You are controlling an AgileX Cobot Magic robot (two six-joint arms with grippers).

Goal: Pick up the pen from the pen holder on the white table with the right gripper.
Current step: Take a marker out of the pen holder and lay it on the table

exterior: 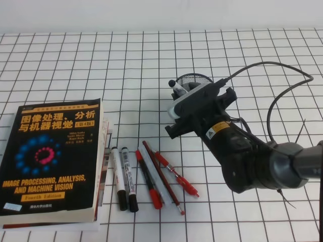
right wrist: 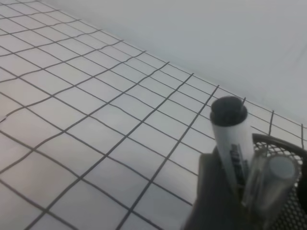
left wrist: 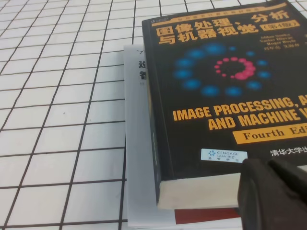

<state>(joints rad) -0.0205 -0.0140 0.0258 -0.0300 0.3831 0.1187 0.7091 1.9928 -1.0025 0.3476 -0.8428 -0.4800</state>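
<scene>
Right claw [exterior: 177, 108] at pen holder [exterior: 196, 80], gridded white table [exterior: 101, 60]

Black textbook [exterior: 48, 161] stacked on a white book [left wrist: 139, 143]; two black-capped white markers [exterior: 124, 177]; red pens [exterior: 161, 176] fanned alongside.

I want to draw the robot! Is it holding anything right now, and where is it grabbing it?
I cannot tell. The right end effector is at the pen holder, beside a pen, but no grip shows.

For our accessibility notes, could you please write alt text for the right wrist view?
Close-up of a white black-capped marker and a translucent grey pen standing in the black mesh pen holder, over the white table gridded with thin black lines.
</scene>
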